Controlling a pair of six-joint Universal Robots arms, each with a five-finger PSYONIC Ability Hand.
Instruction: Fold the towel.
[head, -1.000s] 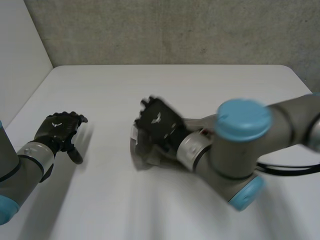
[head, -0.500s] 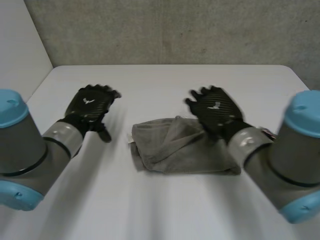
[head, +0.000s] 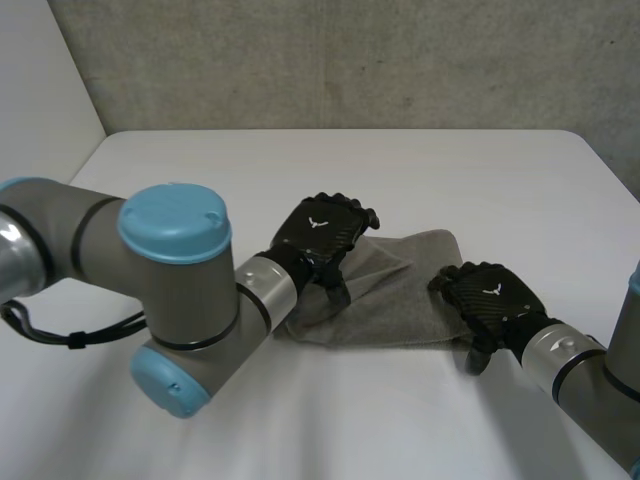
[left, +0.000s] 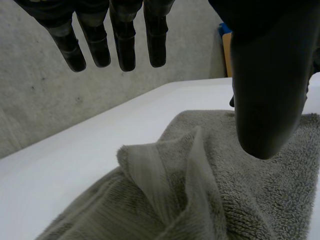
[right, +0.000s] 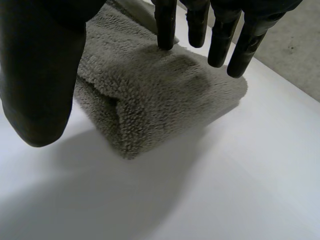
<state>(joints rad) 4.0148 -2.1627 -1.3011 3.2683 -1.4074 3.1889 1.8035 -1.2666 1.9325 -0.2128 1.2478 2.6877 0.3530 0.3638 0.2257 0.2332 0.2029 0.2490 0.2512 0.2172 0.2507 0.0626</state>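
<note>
A grey towel lies folded in a loose bundle in the middle of the white table. My left hand hovers over the towel's left end. Its fingers are straight and its thumb is apart from them, above a raised fold of the towel, holding nothing. My right hand is at the towel's right end. Its fingers are straight over the thick folded edge of the towel, with one fingertip at the pile. Nothing is pinched.
My left arm reaches across the table's front left, its big elbow low over the surface. A grey wall runs behind the table's far edge and a white wall stands at the left.
My left hand has swung in from the left onto the towel's left end. My right hand has drawn back off the towel's middle to its right end, its fingers opened.
</note>
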